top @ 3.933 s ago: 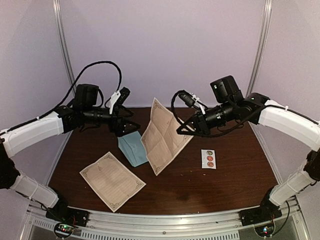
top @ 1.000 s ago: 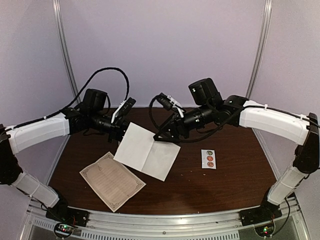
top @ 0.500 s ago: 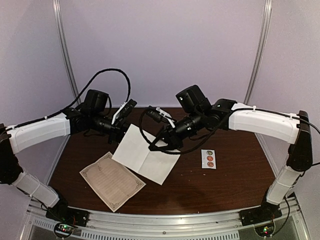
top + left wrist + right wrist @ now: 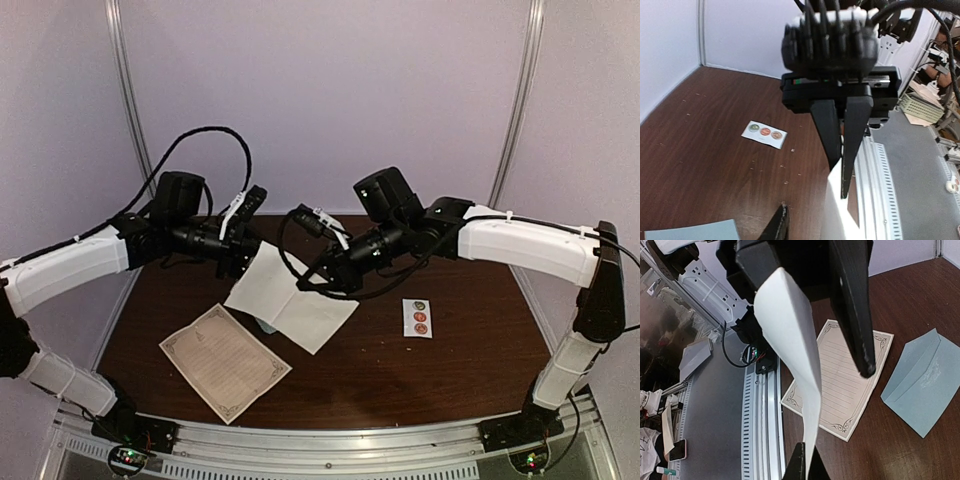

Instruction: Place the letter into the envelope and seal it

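Observation:
The letter [image 4: 288,297] hangs over the table between the two arms, its plain white back up. My right gripper [image 4: 314,284] is shut on its right edge, and the right wrist view shows the sheet [image 4: 799,365] curling away from the pinched fingers [image 4: 801,466]. At the sheet's upper left corner my left gripper [image 4: 247,262] stands open: one finger [image 4: 779,225] is clear of the paper [image 4: 840,217], the other is hidden. The light blue envelope [image 4: 924,380] lies flat on the table below, its corner [image 4: 690,231] also in the left wrist view.
A second cream bordered sheet [image 4: 225,361] lies face up near the front left. A small white sticker strip [image 4: 419,317] with three round stickers sits at the right. The metal rail [image 4: 330,440] runs along the near edge.
My right gripper is still shut on the letter's right edge. My left gripper has opened off the letter's corner. The sheet has shifted slightly up and back.

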`<state>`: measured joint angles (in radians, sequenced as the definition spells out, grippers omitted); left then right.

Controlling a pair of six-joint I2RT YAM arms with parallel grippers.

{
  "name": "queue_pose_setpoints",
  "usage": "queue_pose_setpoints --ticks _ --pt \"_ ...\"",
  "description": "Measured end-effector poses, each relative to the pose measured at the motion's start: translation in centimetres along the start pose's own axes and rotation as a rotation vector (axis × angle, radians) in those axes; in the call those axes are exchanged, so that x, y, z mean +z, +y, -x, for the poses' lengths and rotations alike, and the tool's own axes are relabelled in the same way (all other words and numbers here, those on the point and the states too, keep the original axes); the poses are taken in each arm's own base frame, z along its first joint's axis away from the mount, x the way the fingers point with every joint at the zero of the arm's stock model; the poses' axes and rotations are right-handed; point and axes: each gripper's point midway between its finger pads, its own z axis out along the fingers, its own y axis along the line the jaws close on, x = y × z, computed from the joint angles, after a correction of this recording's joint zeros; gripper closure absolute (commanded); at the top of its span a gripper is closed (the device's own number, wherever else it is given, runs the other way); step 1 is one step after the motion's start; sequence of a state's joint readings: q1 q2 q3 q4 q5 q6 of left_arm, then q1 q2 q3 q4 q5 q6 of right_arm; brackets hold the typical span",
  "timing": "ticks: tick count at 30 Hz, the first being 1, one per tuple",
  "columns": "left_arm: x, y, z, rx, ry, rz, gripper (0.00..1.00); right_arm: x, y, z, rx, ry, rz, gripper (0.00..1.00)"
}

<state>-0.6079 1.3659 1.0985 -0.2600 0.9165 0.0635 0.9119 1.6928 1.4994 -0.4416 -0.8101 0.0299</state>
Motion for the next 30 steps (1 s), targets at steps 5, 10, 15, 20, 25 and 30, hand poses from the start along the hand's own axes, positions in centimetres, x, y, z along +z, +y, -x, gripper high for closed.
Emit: queue_pose_setpoints --ticks 5,10,15,20,25,30 --pt "-6.1 2.9 3.0 0.060 -0.127 0.278 0.33 -0.5 -1.4 0.3 0.011 -0.014 -0.071 1.00" --pt "-11.6 4.1 6.1 0.126 -0.268 0.449 0.21 -1.2 -1.8 0.4 0.024 -0.020 -0.099 1.00" --pt "-9.4 3.9 5.7 0.101 -0.267 0.334 0.13 -1.3 -1.7 0.2 0.032 -0.011 -0.089 1.00" --pt "-5.9 2.9 4.0 0.050 -0.214 0.196 0.07 -1.2 -1.0 0.0 0.033 -0.001 -0.051 1.00" --pt "-2.9 0.9 2.5 0.020 -0.159 0.059 0.03 -1.1 -0.2 -0.7 0.018 0.029 -0.010 1.00" --pt "-0.7 1.0 0.7 -0.040 -0.082 -0.003 0.17 -1.0 0.5 -1.3 0.002 0.055 0.015 1.00"
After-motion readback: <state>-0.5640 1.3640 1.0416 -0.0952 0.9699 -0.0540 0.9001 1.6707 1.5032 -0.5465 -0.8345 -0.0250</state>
